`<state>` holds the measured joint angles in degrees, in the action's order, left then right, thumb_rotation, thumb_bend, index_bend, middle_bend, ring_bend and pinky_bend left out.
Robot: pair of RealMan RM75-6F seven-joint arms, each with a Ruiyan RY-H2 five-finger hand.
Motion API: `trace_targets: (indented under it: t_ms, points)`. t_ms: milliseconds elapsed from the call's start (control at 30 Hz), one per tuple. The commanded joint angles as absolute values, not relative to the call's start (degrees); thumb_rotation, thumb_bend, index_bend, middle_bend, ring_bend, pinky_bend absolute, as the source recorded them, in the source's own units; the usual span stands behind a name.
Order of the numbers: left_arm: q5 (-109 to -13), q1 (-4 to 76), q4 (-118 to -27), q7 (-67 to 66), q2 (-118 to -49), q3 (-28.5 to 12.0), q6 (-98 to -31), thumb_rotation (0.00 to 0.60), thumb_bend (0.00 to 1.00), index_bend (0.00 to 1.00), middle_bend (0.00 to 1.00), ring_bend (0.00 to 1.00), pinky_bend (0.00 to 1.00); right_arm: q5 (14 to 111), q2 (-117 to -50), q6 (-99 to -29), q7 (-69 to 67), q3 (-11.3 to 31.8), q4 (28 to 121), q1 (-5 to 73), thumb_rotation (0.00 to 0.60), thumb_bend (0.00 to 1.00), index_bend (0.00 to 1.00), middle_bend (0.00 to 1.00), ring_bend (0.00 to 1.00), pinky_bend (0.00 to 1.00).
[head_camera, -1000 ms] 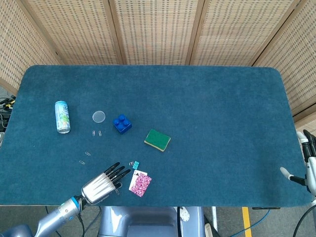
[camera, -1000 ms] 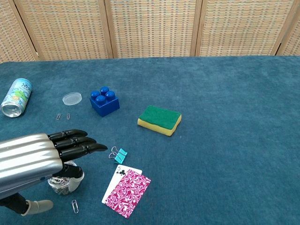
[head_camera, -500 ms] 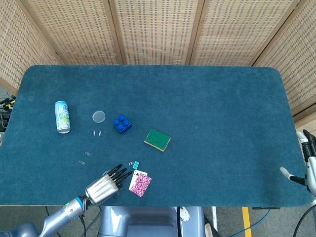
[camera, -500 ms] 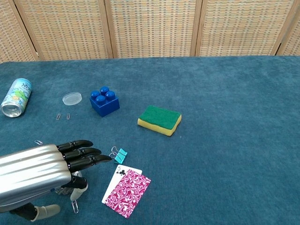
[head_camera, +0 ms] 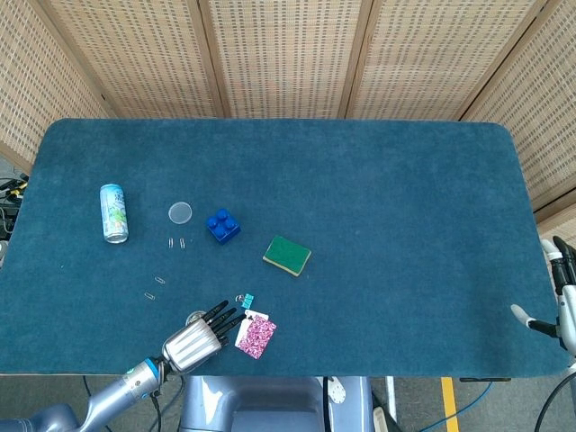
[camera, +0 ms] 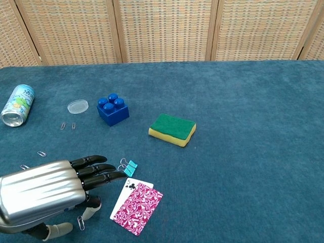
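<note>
My left hand (camera: pixel 50 195) hovers with fingers stretched flat, holding nothing, just beside the playing card (camera: pixel 136 201) and teal binder clip (camera: pixel 130 167). Soda can (camera: pixel 16 105) lies tipped on the blue tabletop (camera: pixel 243 126); wicker panels (head_camera: pixel 288 54) behind. Right hand (head_camera: pixel 556 297) sits off the edge, its grip I can't tell.

- The left hand (camera: pixel 48 190) has a ribbed, brushed-silver metal back with black fingers (camera: pixel 96 169) and a pale thumb.
- A blue ring marks its wrist, joined to a grey forearm.
- The right hand (head_camera: pixel 556 297) shows white segments with black fingertips.
</note>
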<state>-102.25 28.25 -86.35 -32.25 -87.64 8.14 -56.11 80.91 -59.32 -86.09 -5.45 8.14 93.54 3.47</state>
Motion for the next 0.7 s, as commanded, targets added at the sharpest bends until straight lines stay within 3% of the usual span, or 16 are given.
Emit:
trace_targets:
  t_ms: [33,433,700]
  points:
    - [-101.91,28.29,-86.13,-32.63,-88.02,8.23,-55.86,0.600,0.32,0.52,0.00,0.00,0.00,80.94,-59.25,-86.24,-5.61,8.16,93.55,3.40,0.600,0.00,0.00,0.00,0.00,0.00]
    - [-100.79,28.51,-85.45,-33.60,-89.05,8.32,-55.64,0.600,0.33,0.52,0.00,0.00,0.00,80.93,-59.16,-86.18,-5.89,8.15,93.46,3.40,0.600,0.00,0.00,0.00,0.00,0.00]
    - [-100.32,28.68,-85.09,-33.87,-89.58,8.50,-55.44,0.600,0.38,0.56,0.00,0.00,0.00,81.06,-59.13,-86.26,-6.00,8.10,93.53,3.36,0.600,0.00,0.00,0.00,0.00,0.00]
